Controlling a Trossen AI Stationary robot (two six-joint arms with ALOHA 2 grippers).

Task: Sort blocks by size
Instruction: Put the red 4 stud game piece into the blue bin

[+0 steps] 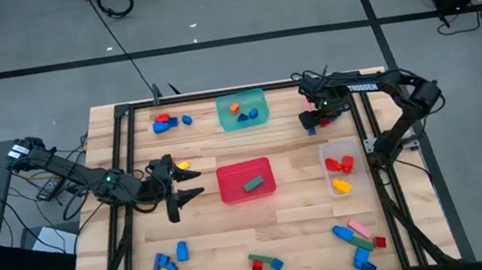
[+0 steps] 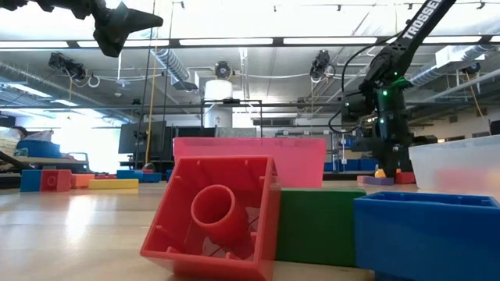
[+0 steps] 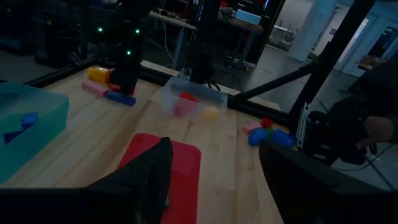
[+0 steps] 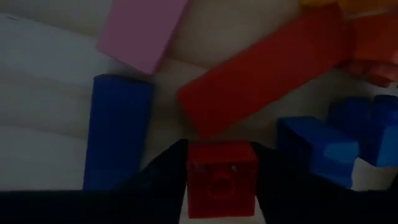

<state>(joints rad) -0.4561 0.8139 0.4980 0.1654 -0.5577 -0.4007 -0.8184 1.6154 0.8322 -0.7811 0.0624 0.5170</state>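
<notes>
My right gripper [image 1: 317, 120] is low over a cluster of blocks at the table's far right and is shut on a small red cube [image 4: 221, 177]. Around it lie a pink bar [image 4: 140, 28], a red bar [image 4: 261, 78], a blue bar [image 4: 118, 127] and blue blocks [image 4: 317, 149]. My left gripper [image 1: 182, 182] is open and empty, left of the red tub [image 1: 229, 188]. It is held well above the table in the low view [image 2: 117, 23]. The red tub holds a green block [image 1: 253, 184]. My right gripper pinches the small red cube by two opposite sides [image 4: 193, 174] between its two fingers, coming from above and pointing down. The cube sits between the fingertips, hollow underside facing the camera. I cannot tell whether it is clear of the table.
A teal tub [image 1: 225, 118] at the far middle holds orange and blue blocks. A clear tub [image 1: 326, 156] at the right holds red and yellow ones. Loose blocks lie far left [image 1: 169, 122], near left [image 1: 170, 268], near middle [image 1: 264, 262] and near right [image 1: 359, 236].
</notes>
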